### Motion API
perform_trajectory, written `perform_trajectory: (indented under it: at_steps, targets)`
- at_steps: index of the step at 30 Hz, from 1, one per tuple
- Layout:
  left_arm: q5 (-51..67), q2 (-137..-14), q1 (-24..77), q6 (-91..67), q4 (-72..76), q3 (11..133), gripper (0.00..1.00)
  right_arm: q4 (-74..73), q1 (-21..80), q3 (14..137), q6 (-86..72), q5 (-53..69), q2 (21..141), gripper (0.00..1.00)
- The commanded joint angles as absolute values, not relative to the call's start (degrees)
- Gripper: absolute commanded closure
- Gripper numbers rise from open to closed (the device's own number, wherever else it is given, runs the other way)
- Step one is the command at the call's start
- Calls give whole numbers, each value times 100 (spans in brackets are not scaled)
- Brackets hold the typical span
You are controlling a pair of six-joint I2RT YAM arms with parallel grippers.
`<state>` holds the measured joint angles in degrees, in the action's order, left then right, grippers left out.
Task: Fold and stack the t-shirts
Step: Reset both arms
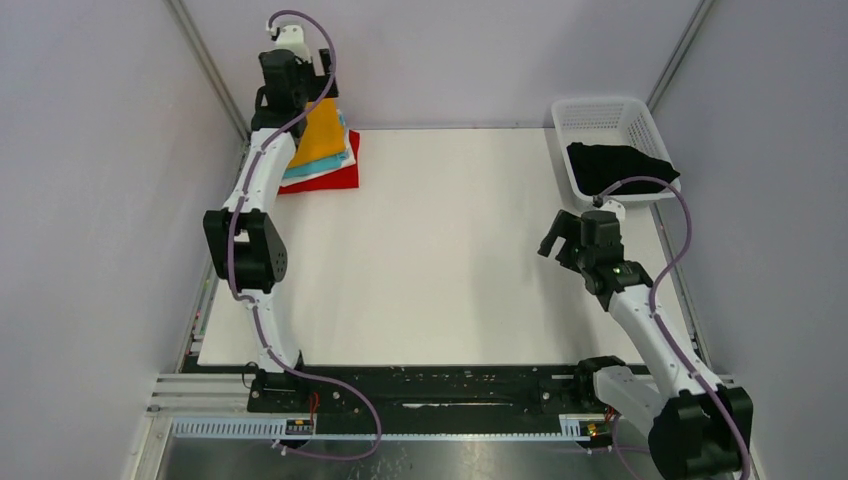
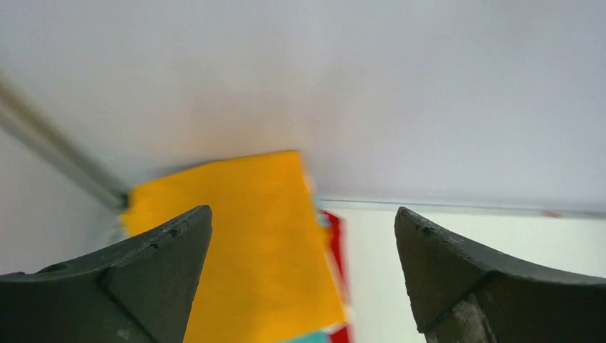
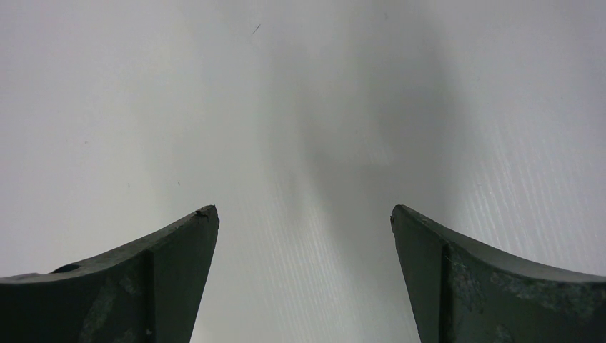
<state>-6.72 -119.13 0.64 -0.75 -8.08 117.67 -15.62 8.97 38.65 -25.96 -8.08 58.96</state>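
Note:
A folded orange-yellow t-shirt (image 1: 322, 134) lies on top of a stack with teal (image 1: 318, 168), white and red (image 1: 335, 179) t-shirts at the table's back left corner. In the left wrist view the orange-yellow shirt (image 2: 250, 250) fills the space below the open jaws. My left gripper (image 1: 290, 85) hovers open and empty well above and behind the stack. A black t-shirt (image 1: 615, 165) lies crumpled in the white mesh basket (image 1: 600, 112) at the back right. My right gripper (image 1: 560, 240) is open and empty above bare table, in front of the basket.
The white table top (image 1: 450, 250) spans the workspace, bounded by grey walls at back and sides. A black rail (image 1: 440, 385) with the arm bases runs along the near edge.

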Motion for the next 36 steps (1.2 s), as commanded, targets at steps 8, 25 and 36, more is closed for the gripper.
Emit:
perform_trajectory:
  at_steps: [8,25,36]
  targets:
    - [888,-11985,207,-1985,-356,11376,1,-1960,924,3182,-2649,-1095,4238,0]
    - [2082,-13238,212,-3209,193,10530,1,-1884,927,3285,-2617,-958,4847,1]
    - [1716,-11818,691,-2223,-272,9899,1,-1968,923,3264,-2662,-1068,4438,1]
